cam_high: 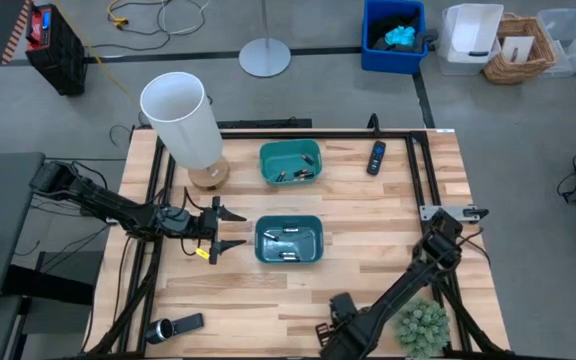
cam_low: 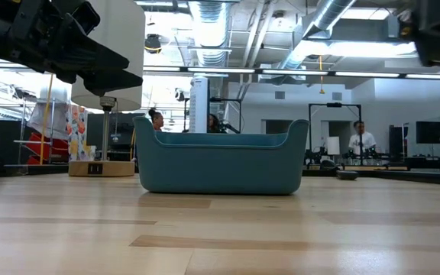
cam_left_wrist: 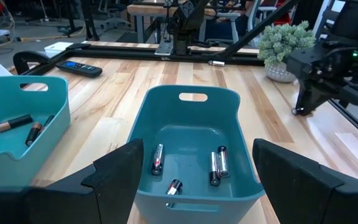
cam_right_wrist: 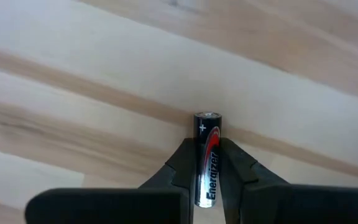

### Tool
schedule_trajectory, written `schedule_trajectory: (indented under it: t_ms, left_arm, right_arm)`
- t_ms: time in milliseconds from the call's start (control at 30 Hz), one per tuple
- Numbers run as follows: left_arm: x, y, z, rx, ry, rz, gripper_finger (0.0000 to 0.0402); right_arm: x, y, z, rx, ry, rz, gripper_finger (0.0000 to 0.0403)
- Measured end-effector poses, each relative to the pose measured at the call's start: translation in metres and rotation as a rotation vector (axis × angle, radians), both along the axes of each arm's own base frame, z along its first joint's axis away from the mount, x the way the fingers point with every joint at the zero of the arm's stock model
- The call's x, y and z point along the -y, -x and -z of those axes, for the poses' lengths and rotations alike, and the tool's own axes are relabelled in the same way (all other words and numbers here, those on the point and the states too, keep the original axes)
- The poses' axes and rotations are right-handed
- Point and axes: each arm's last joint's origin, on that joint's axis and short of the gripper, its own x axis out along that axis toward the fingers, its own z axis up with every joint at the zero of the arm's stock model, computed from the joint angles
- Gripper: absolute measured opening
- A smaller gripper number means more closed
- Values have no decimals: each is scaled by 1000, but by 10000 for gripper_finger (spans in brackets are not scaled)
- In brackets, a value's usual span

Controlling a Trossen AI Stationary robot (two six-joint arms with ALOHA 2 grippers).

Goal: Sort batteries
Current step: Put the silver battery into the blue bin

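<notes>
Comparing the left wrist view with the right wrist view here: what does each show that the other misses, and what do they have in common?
Only the left wrist view shows the two teal bins: the nearer bin with four silvery batteries inside, the other bin with darker batteries, plus the remote and the potted plant. Its left gripper is open and empty.

Only the right wrist view shows the right gripper shut on an Energizer battery.

Both show the wooden table.
</notes>
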Motion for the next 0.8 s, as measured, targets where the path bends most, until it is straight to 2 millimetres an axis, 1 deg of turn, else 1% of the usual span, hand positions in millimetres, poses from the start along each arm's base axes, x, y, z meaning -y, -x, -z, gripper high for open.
schedule_trajectory:
  t_ms: [367,567,800]
  left_arm:
    - [0,0,1,-5,-2,0,294]
    - [0,0,1,-6,-8,1,294]
    - [0,0,1,-6,-8,1,294]
  right_arm:
    - [22,-18,0,17,57,-53,56]
    - [33,-28,0,52,117,-114,56]
    - [44,-38,1,60,126,-187,56]
